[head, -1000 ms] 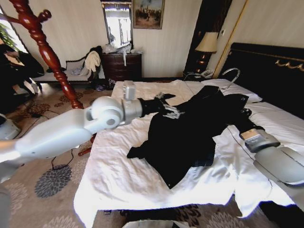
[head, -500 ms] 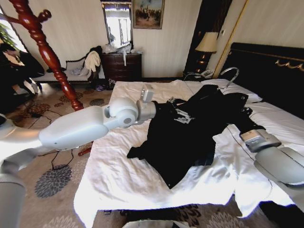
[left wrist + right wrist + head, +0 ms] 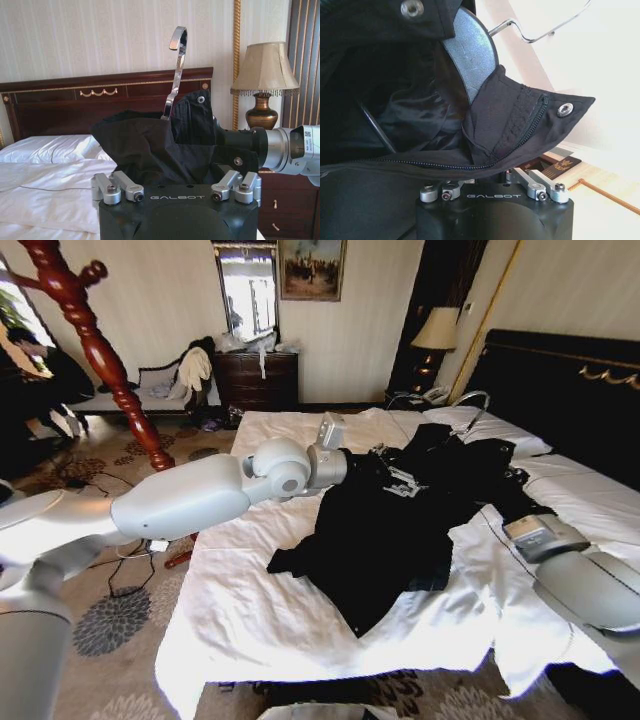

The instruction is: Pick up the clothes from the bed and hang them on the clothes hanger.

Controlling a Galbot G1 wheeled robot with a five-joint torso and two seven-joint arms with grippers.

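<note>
The clothes [image 3: 390, 530], a big black coat, lie spread across the white bed [image 3: 260, 610]. The collar end is bunched up near the pillows. The clothes hanger sits inside that collar, and its silver hook [image 3: 472, 400] sticks up above the fabric. My left gripper [image 3: 398, 478] reaches across the bed and rests against the collar, close to the hook [image 3: 176, 70]. My right gripper [image 3: 508, 502] is buried in the coat from the other side, shut on the clothes hanger [image 3: 470, 55]. Black cloth [image 3: 395, 100] drapes over it.
A tall reddish wooden coat stand [image 3: 95, 350] rises off the bed's left side on patterned carpet. The black headboard [image 3: 560, 400] and a bedside lamp [image 3: 436, 332] lie beyond the coat. A dresser and a bench with a pale garment stand at the far wall.
My left arm has swung to the right across the bed, from the coat's left edge to its collar. The hook and collar have shifted slightly left and down.
</note>
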